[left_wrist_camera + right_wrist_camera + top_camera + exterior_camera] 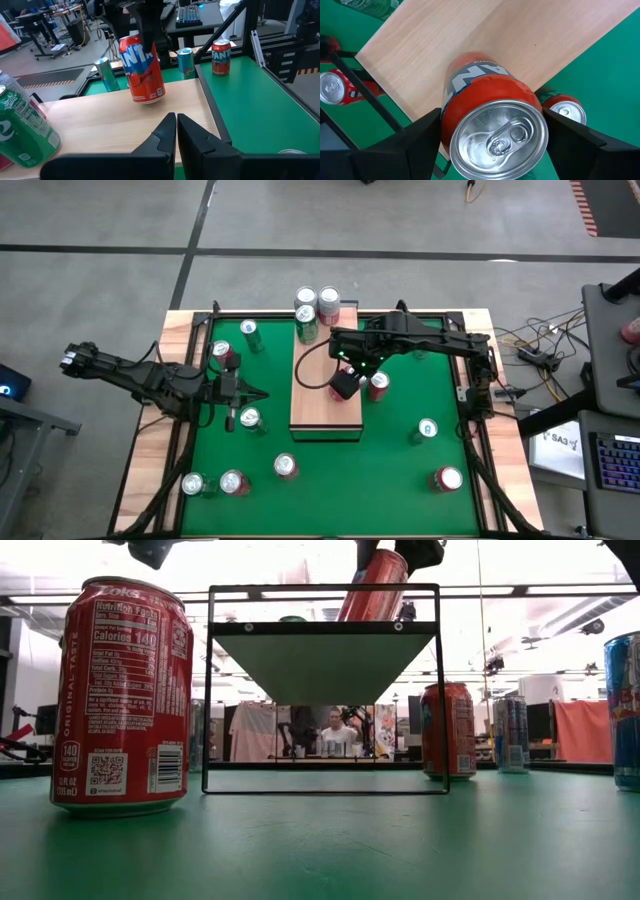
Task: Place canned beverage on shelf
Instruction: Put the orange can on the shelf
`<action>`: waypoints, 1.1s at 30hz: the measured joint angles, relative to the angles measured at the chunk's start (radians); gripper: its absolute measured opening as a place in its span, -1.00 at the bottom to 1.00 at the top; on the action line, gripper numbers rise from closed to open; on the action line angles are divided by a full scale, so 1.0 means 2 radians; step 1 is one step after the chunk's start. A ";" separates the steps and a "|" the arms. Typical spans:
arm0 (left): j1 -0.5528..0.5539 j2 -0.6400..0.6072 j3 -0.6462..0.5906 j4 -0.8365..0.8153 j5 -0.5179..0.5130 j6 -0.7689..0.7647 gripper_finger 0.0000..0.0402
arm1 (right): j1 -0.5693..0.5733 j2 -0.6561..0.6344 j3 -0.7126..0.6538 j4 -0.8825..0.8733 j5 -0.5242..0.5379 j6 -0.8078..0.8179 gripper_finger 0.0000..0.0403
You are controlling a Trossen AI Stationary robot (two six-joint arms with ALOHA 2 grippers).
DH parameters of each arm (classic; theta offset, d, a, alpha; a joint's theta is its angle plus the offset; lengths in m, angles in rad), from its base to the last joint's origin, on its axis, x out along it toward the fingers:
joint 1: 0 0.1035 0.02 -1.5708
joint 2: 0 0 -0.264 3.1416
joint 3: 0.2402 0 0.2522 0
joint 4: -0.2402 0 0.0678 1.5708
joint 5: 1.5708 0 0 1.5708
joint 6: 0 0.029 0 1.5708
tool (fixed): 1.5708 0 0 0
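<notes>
Green felt fills the table [390, 470], and at centre frame the right gripper [345, 385], clamped on a tilted red can [142, 67], holds it over the shelf [315, 415] for setting down, while the left gripper [232, 391], pinched together, waits at middle left.

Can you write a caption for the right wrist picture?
Right gripper holds a red Fanta can, tilted, above the wooden shelf.

Green table surface [390, 470] sitting inside a pale wooden rim [150, 450], carrying scattered upright cans and the shelf [322, 418], wooden board on a dark frame, green can [307, 328] standing at the shelf's far end
</notes>
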 joint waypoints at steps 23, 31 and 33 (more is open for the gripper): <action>0.000 0.047 0.000 0.039 0.001 -0.013 -1.00 | 0.000 0.001 0.000 0.012 0.003 0.002 0.50; 0.000 0.046 0.000 0.039 0.000 -0.017 -1.00 | 0.000 0.002 0.000 0.023 0.003 0.007 0.56; 0.000 0.047 0.000 0.043 0.000 -0.019 -1.00 | 0.000 0.002 0.000 0.024 0.003 0.007 0.62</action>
